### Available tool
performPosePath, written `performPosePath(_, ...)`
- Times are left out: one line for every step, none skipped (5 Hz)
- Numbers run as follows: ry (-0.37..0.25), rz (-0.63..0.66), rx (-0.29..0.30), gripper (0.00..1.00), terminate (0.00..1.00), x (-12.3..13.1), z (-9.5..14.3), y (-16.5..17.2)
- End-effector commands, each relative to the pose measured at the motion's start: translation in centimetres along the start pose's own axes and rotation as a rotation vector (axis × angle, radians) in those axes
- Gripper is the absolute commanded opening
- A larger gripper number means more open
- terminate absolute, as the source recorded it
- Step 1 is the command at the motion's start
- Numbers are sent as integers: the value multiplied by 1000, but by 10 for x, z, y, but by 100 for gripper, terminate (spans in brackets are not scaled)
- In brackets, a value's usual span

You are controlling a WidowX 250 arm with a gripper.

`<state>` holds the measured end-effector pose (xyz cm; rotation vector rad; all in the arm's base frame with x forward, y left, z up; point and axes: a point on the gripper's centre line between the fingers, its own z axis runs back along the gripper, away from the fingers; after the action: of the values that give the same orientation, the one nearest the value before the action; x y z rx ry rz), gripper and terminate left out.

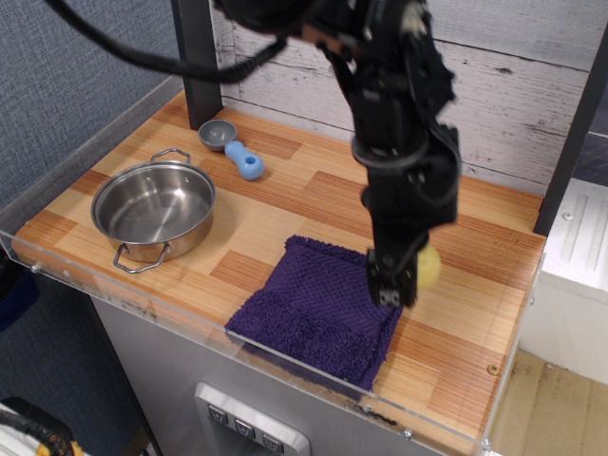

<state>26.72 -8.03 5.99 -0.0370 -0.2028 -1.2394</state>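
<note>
our hand (393,283) seems clamped on the yellow ball (428,263) at the right edge of the purple towel (313,309); a shallow grip could let it roll off the worktop (313,190).

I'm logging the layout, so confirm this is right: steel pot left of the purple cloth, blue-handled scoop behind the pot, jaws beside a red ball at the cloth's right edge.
The ball is yellow, not red; the observation.image view shows it. Otherwise right: steel pot left of the purple cloth, blue-handled scoop behind the pot, jaws beside the ball at the cloth's right edge.
</note>
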Motion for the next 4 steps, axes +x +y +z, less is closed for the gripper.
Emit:
performPosePath(8, -84, -14, 0, 0, 18, -14, -19)
performPosePath(23, -92, -35, 0, 0, 20, -28, -25)
performPosePath(41, -94, -51, 0, 0, 23, -41, -24)
performPosePath(51, -92, -56, 0, 0, 26, -46, -20)
